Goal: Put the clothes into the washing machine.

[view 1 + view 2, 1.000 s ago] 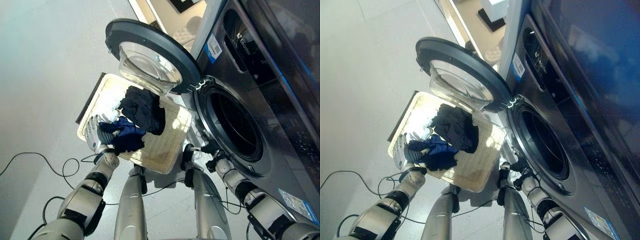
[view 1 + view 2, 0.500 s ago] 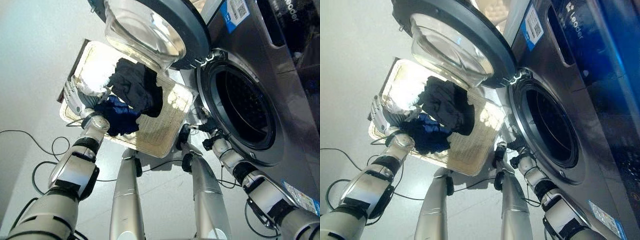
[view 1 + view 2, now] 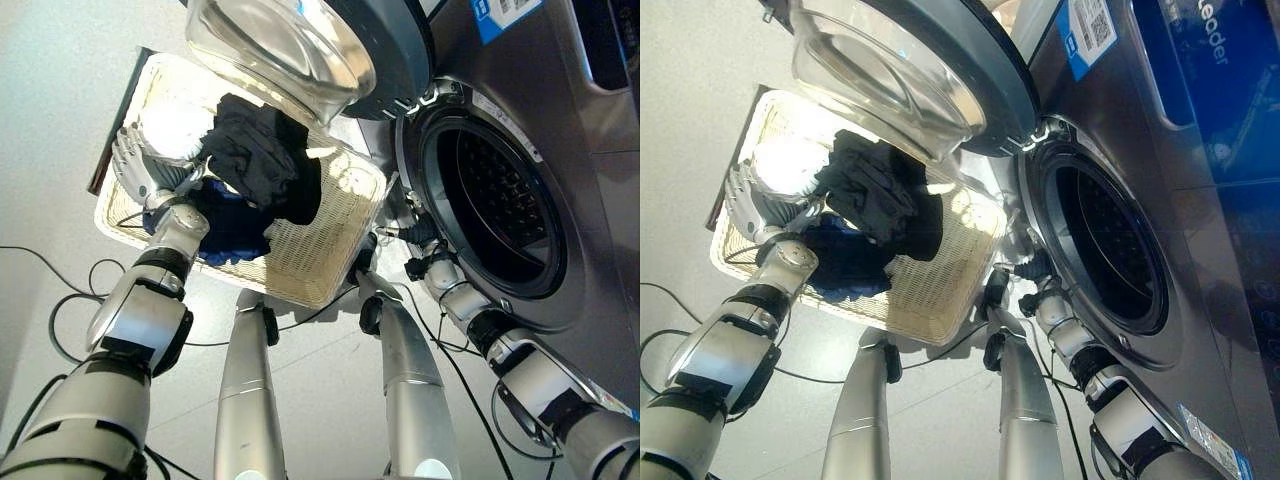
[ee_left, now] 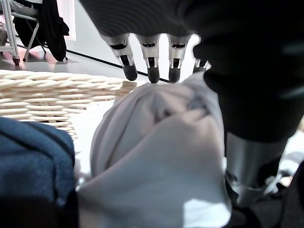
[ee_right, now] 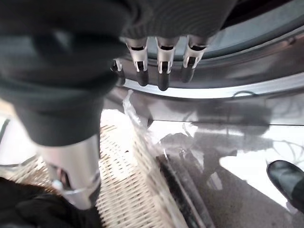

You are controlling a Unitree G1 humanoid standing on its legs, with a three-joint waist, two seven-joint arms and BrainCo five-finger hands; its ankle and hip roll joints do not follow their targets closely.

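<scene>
Reaching into the wicker basket (image 3: 300,270), my left hand (image 3: 135,170) sits at the far corner with its fingers (image 4: 151,66) extended and relaxed over a pale grey garment (image 4: 156,156); the thumb hangs beside the cloth, and from the wrist view I judge nothing is pinched yet, though the cloth hides part of the palm. All the clothes are in the basket: the white-grey piece (image 3: 170,125) under my hand, a black garment (image 3: 260,160) heaped in the middle and a blue one (image 3: 230,225) beside it. My right hand (image 3: 420,245) hovers with straight fingers between the basket's near corner and the rim of the washing machine's drum opening (image 3: 490,210), holding nothing. What worries me is that a loose grip drops the cloth onto the floor between basket and drum. The open door (image 3: 300,50) overhangs the basket, so a lifted garment could snag on its glass bowl.
</scene>
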